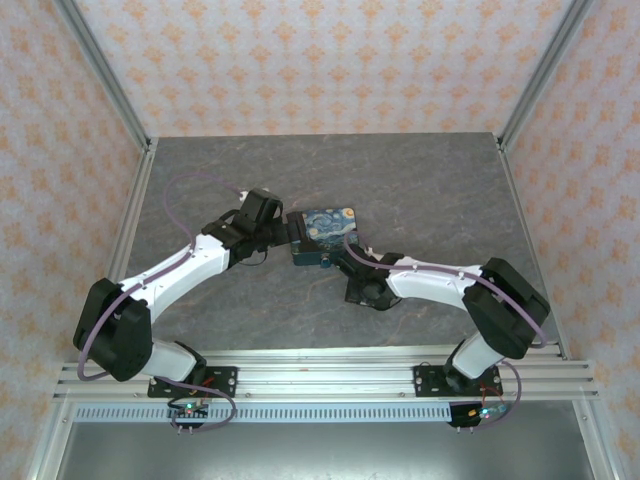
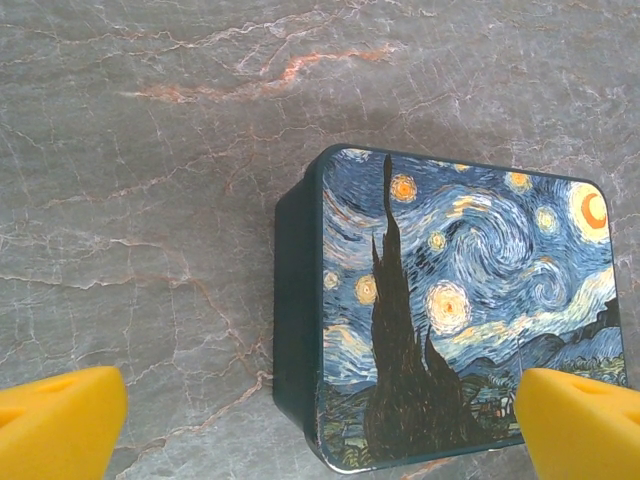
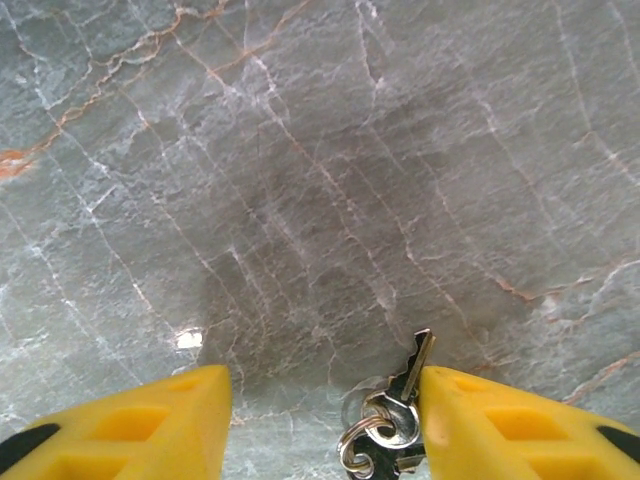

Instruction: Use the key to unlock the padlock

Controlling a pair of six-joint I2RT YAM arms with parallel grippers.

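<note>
Peeking in at bottom edge, keys (image 3: 383,432), half cropped

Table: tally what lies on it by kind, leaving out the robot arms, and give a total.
painted night-sky box: 1
bunch of keys on a ring: 1
Total: 2

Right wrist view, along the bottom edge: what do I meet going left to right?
One yellow finger of the right pincer → a bunch of keys on a ring, lying on the marbled table → the pincer's other yellow finger.
</note>
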